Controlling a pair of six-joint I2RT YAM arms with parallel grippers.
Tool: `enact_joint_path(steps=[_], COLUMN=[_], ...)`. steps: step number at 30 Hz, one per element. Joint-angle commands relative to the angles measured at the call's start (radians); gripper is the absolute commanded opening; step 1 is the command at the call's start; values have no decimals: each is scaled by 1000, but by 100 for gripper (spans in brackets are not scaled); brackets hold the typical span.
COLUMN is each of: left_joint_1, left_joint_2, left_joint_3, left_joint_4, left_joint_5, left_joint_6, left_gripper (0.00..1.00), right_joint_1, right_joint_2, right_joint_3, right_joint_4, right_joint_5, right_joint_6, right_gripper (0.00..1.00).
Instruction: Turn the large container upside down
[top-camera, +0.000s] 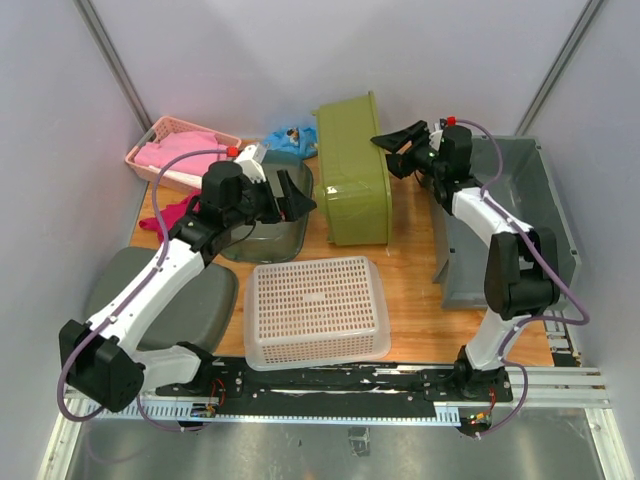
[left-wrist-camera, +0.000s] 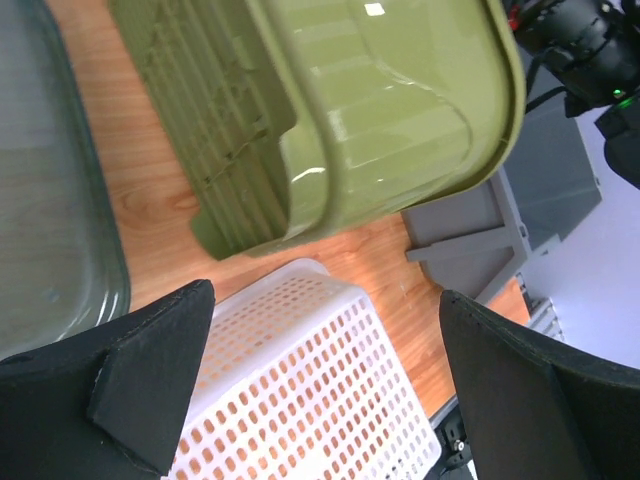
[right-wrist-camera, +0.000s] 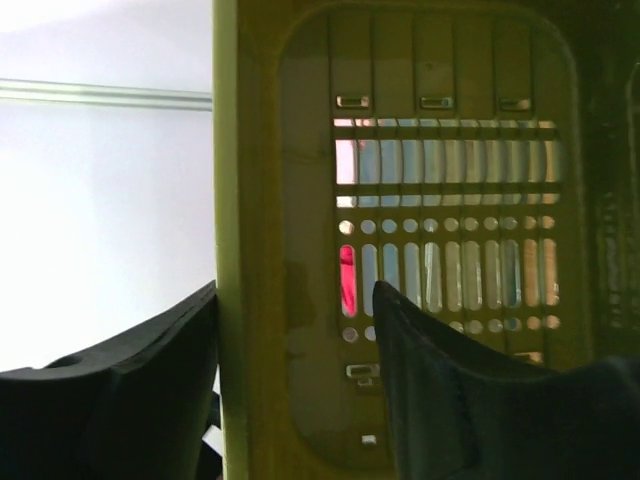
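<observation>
Right wrist view: the right claw (right-wrist-camera: 295, 300) is seen open, with the upright rim of the olive bin (right-wrist-camera: 300, 150) between its fingers (no squeeze on it can be made out). Behind that claw, under its arm, the crate (top-camera: 520, 200) is set against the right wall, its inside turned to the overhead camera and touched by neither claw. The left claw (top-camera: 295, 195) is held wide open and empty over a tub (top-camera: 262, 238). A basket (top-camera: 316, 310) lies below it, nearer the bases.
</observation>
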Motion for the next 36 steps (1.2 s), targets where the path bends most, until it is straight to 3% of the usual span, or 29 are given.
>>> enact_joint_path(steps=[1,7,11,15,22,27,32,36], left_joint_1=[9,11,41,66,70,70,70,69], left_joint_2=[61,138,193,222,305,349,355,361], left_joint_3=[50,49,13,-46,7,38,71,125], left_joint_4=[93,134,218,386,383,402,352,289], left_joint_5=[168,239,345,470,562,607,563,507], left_joint_6=[87,168,163,101,202,200,213,235], left_gripper=[99,99,99,95,83,61,17,1], right_joint_1=[-23,-51,-90,-117,-160,-182,-192,-193], right_joint_2=[-77,-160,-217,-272,-344,-398,-436,-470], right_joint_3=[24,35,-14,-34,-48,-52,-54,-49], right_joint_4=[-168,-321,-283,-314,-345,-406,-459,-514], right_joint_5=[-26,7,-47,-81,-146,-146,-137,-121], right_joint_6=[-160,-287,-277,-310,-335,-373,-408,-456], right_gripper=[63,68,69,69,69,69,68,67])
